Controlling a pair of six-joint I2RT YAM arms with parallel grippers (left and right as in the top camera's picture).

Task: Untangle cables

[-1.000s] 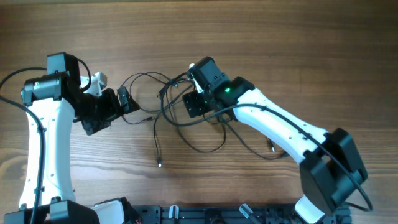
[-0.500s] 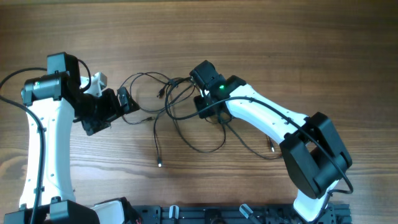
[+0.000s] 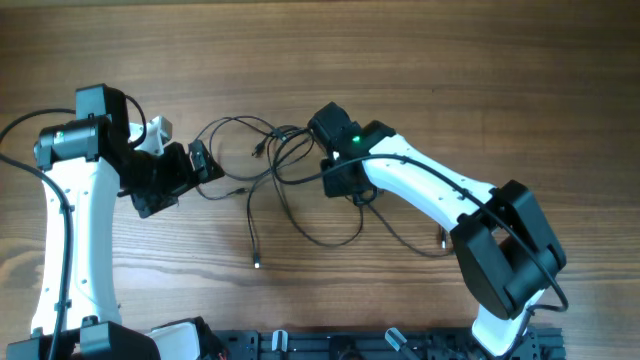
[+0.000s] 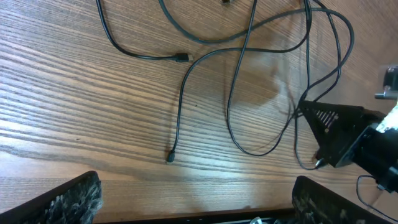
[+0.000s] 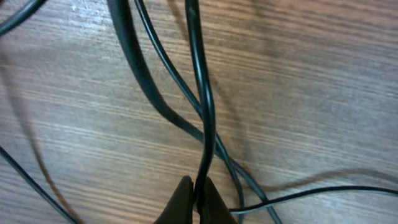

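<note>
Pinching one strand of the cables (image 5: 203, 118) between shut-down tips, the right gripper (image 5: 194, 200) should draw slowly clear of the loops just left of it, where the left gripper (image 4: 200, 204) gapes wide, empty.

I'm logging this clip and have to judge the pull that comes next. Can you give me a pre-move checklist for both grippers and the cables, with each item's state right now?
1. right gripper has a hold on the cables: ok. Its tips are shut on a thin black strand.
2. Only one strand in that pinch: cannot tell. Other strands cross right at the tips.
3. left gripper free for a second hold: ok. Its fingers are wide apart with nothing between them.
4. Cables separated: not ok. In the overhead view, loops cross one another beside the right gripper.
5. loose plug end unobstructed: ok. It lies alone on the table, apart from both arms.
</note>
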